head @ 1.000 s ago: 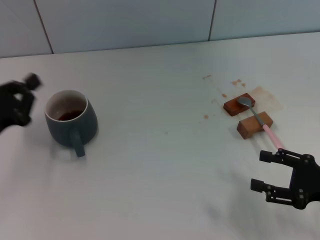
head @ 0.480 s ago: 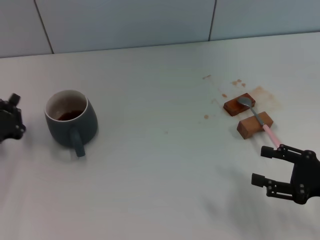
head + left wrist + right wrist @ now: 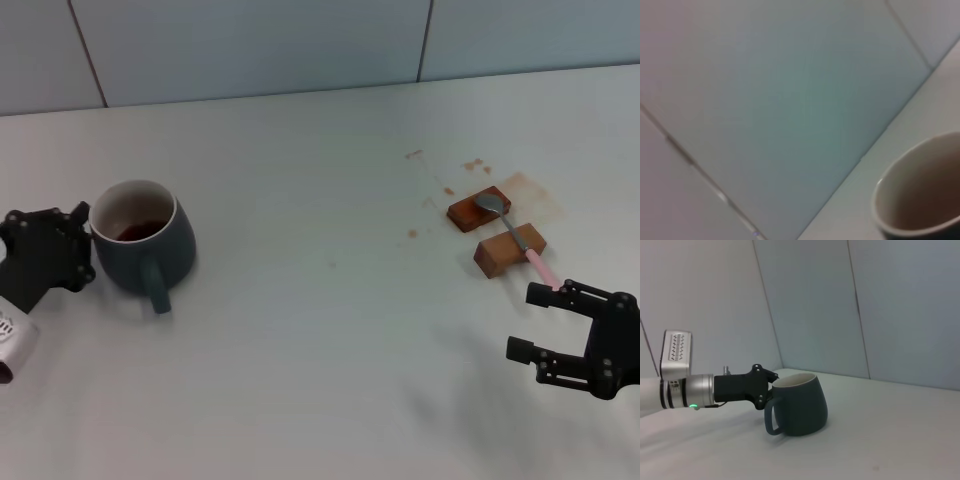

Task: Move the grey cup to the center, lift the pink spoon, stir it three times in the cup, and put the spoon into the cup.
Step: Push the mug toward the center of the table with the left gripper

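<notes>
Left pincer [image 3: 80, 243], spread wide, flanks the grey cup [image 3: 143, 248]; right pincer [image 3: 535, 322] open, empty.

You're looking at open table [image 3: 330, 330] between the grey cup [image 3: 140, 240] and two brown blocks [image 3: 495, 232] (they're propping the pink spoon [image 3: 520, 243]).

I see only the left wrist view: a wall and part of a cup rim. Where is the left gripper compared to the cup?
Observer: The left gripper is right beside the grey cup, on the robot's left.
Operator: Where does the handle point?
Observer: The handle points toward the robot.
Operator: And the spoon?
Observer: The pink spoon lies across two brown blocks on the right; the right gripper, fingers open, is near its pink end.
</notes>
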`<state>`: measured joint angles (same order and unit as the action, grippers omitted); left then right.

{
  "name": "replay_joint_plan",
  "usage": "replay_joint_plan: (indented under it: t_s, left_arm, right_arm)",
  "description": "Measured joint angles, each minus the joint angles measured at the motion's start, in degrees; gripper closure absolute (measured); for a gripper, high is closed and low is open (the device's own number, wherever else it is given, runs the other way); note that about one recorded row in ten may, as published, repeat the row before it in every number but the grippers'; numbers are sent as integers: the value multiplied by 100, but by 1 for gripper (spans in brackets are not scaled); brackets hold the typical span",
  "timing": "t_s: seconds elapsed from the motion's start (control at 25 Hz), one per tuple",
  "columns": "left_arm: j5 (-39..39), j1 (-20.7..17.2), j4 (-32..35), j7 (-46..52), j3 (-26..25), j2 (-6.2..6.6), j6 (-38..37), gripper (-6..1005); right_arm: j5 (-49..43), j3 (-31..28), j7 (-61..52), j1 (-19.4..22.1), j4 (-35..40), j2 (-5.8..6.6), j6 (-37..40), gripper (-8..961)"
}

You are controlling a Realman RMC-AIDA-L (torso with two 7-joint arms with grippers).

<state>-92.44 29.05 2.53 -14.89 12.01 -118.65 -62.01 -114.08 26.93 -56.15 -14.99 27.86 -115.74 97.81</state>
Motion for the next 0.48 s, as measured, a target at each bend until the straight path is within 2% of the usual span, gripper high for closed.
replay_joint_plan:
  t_s: [0.08, 0.16, 0.28, 0.48]
  left_arm:
    - [0, 0, 0, 0, 0, 0, 0, 1000]
    - [8, 113, -56, 34, 274, -9, 6, 1000]
    - [9, 216, -173, 35, 409, -19, 5, 1000]
    - [14, 385, -399, 38, 505, -37, -28, 1000]
  right_arm:
    - [0, -4, 0, -2, 0, 0, 12, 185]
    - [0, -8, -1, -3, 0, 0, 17, 185]
    - [0, -8, -1, -4, 0, -6, 21, 186]
    - [2, -6, -1, -4, 0, -16, 24, 187]
